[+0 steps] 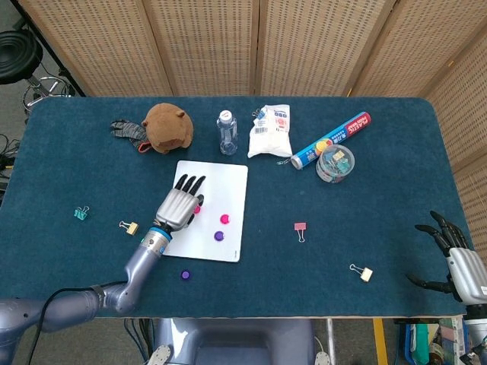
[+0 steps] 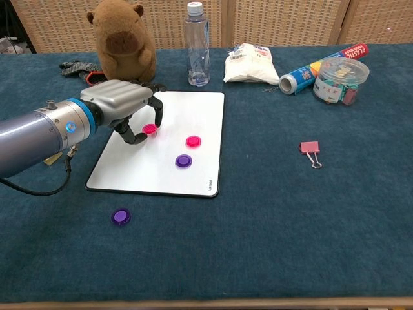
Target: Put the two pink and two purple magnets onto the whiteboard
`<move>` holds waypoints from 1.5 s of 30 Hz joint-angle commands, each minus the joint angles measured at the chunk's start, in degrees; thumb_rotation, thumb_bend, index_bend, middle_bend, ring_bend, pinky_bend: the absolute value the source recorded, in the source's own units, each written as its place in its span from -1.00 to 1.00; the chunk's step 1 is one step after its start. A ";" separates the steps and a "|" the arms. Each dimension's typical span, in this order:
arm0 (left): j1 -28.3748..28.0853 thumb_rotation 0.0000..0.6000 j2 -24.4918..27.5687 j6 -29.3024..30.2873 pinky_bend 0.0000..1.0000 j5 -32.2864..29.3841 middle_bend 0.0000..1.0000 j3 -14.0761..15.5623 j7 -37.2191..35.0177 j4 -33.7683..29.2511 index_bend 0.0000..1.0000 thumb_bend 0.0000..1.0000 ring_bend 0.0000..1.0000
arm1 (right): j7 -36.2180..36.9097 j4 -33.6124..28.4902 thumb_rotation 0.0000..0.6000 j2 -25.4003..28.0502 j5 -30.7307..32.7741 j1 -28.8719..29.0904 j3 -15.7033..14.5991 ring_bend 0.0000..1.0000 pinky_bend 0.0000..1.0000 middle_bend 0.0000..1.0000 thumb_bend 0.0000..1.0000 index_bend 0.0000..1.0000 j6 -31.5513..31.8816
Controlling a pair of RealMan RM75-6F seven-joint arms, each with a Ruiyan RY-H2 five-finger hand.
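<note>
The whiteboard (image 2: 200,119) is a plain white rectangle lying flat on the blue desk (image 2: 290,219). On it sit a pink magnet (image 2: 193,141) and a purple magnet (image 2: 183,161). The left hand (image 2: 126,106) arches over the board, pinching a second pink magnet (image 2: 150,129). Another purple magnet (image 2: 120,216) lies on the desk just off the board's near edge. The right hand (image 1: 460,262) rests spread at the far right edge. The tube (image 2: 316,68) reads "PLASTIC".
</note>
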 commanded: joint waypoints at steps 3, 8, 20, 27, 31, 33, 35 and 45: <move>-0.26 1.00 -0.41 -0.09 -1.00 0.16 -1.00 0.36 -0.47 0.45 0.14 -0.19 -1.00 | -0.10 -0.05 1.00 -0.04 -0.14 0.03 -0.05 -1.00 -1.00 -1.00 -0.74 -0.61 -0.12; -0.30 1.00 -0.58 0.04 -1.00 0.36 -1.00 0.55 -1.13 0.57 -0.23 -0.21 -1.00 | -0.25 -0.18 1.00 0.04 -0.01 -0.05 0.04 -1.00 -1.00 -1.00 -0.74 -0.61 -0.03; 0.82 1.00 2.96 1.48 -1.00 1.82 -1.00 1.03 -3.54 -2.99 -0.34 -0.21 -1.00 | -0.40 -0.24 1.00 0.05 0.15 -0.09 0.18 -1.00 -1.00 -1.00 -0.74 -0.61 -0.12; 2.94 1.00 9.81 3.68 -1.00 11.21 -1.00 4.31 -10.33 -8.27 -0.35 -0.21 -1.00 | -1.44 -0.21 1.00 -0.34 -0.06 0.04 -0.05 -1.00 -1.00 -1.00 -0.74 -0.61 -0.55; 5.43 1.00 15.80 7.01 -1.00 21.81 -1.00 9.72 -18.36 -10.15 -0.36 -0.22 -1.00 | -2.85 -0.27 1.00 -0.99 0.14 0.27 -0.15 -1.00 -1.00 -1.00 -0.74 -0.61 -1.22; 6.31 1.00 17.91 8.54 -1.00 25.89 -1.00 11.93 -22.10 -10.83 -0.38 -0.24 -1.00 | -3.57 -0.33 1.00 -1.27 0.31 0.38 -0.17 -1.00 -1.00 -1.00 -0.74 -0.61 -1.53; 7.04 1.00 19.75 10.26 -1.00 29.62 -1.00 13.92 -24.41 -11.41 -0.41 -0.27 -1.00 | -4.40 -0.31 1.00 -1.50 0.52 0.44 -0.16 -1.00 -1.00 -1.00 -0.74 -0.61 -1.75; 10.36 1.00 24.11 15.25 -1.00 41.55 -1.00 21.73 -24.40 -15.41 -0.52 -0.36 -1.00 | -6.94 -0.29 1.00 -2.13 1.48 0.48 0.09 -1.00 -1.00 -1.00 -0.74 -0.61 -2.16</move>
